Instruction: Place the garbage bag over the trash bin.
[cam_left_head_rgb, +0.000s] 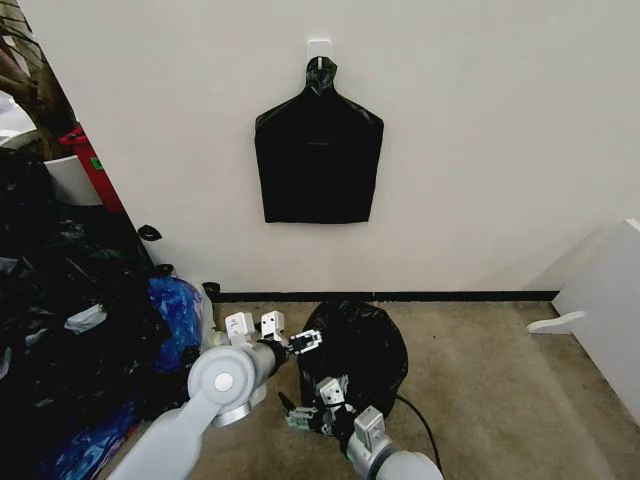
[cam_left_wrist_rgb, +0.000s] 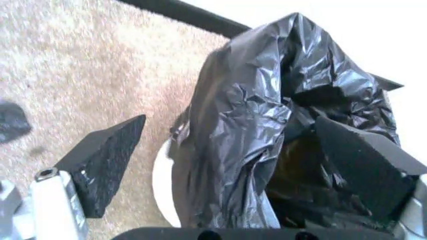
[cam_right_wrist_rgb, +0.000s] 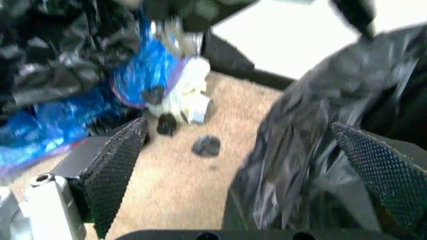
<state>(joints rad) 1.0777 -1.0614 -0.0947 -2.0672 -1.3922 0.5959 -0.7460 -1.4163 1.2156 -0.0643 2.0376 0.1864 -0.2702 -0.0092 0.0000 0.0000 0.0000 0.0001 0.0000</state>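
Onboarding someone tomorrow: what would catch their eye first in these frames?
First, the flat black bag pack hanging from a hook on the bare white wall. Next, the garbage bag draped over the trash bin on the carpet by the wall, with the left pincer and right pincer open at its left side. Then the heap of black and blue bags on the robot's left.

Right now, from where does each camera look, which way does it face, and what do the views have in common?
Head view: from the robot's head, forward and down at the wall and the garbage bag; both arms show, with left end effector and right end effector.
Left wrist view: between open fingers, facing the bag over the trash bin.
Right wrist view: between open fingers, facing bag and carpet.
All views share the bag.
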